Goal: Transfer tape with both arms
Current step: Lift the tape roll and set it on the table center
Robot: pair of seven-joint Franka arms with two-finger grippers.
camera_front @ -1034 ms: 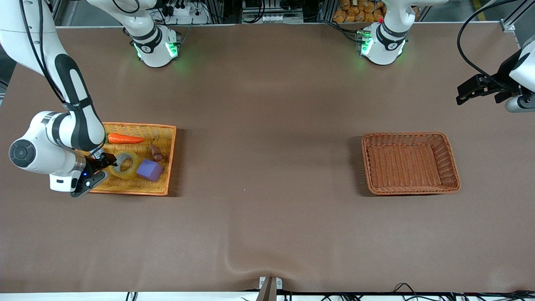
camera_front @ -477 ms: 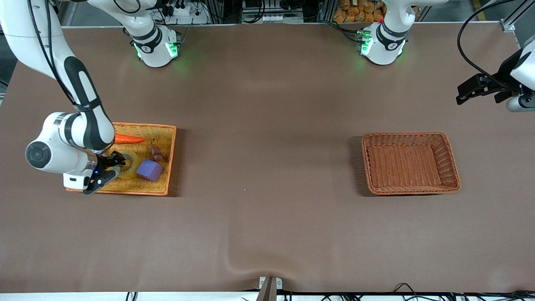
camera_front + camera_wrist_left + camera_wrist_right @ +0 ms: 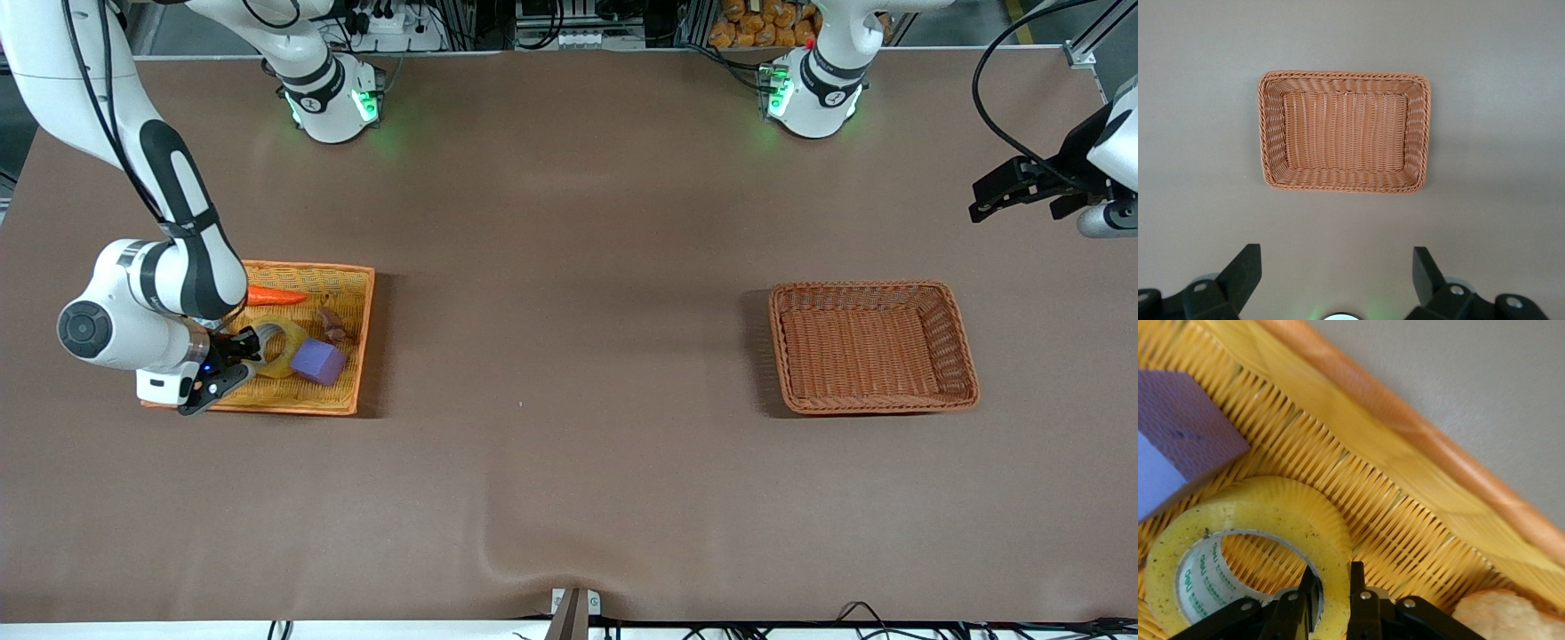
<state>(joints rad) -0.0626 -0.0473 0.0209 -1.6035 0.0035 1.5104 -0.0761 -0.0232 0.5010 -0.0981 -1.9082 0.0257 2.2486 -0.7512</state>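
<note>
The yellow translucent tape (image 3: 279, 348) sits in the yellow-orange tray (image 3: 360, 293) at the right arm's end of the table, beside the purple cube (image 3: 317, 362). My right gripper (image 3: 245, 349) is shut on the tape's wall. In the right wrist view the gripper (image 3: 1335, 587) has one finger inside the grey-white core and one outside the tape (image 3: 1271, 513). My left gripper (image 3: 985, 204) is open and empty, held up over the bare table at the left arm's end. In the left wrist view the left gripper (image 3: 1335, 273) has its fingers wide apart.
The tray also holds an orange carrot (image 3: 271, 296), a brown toy (image 3: 332, 325) and a tan croissant toy (image 3: 1501, 617). The purple cube (image 3: 1178, 440) is close to the tape. An empty brown wicker basket (image 3: 965, 356) stands toward the left arm's end, and also shows in the left wrist view (image 3: 1271, 133).
My right arm has shifted toward the middle of the tray and its fingers have closed on the tape's wall. The tape has moved slightly toward the cube. The left arm has not moved.
</note>
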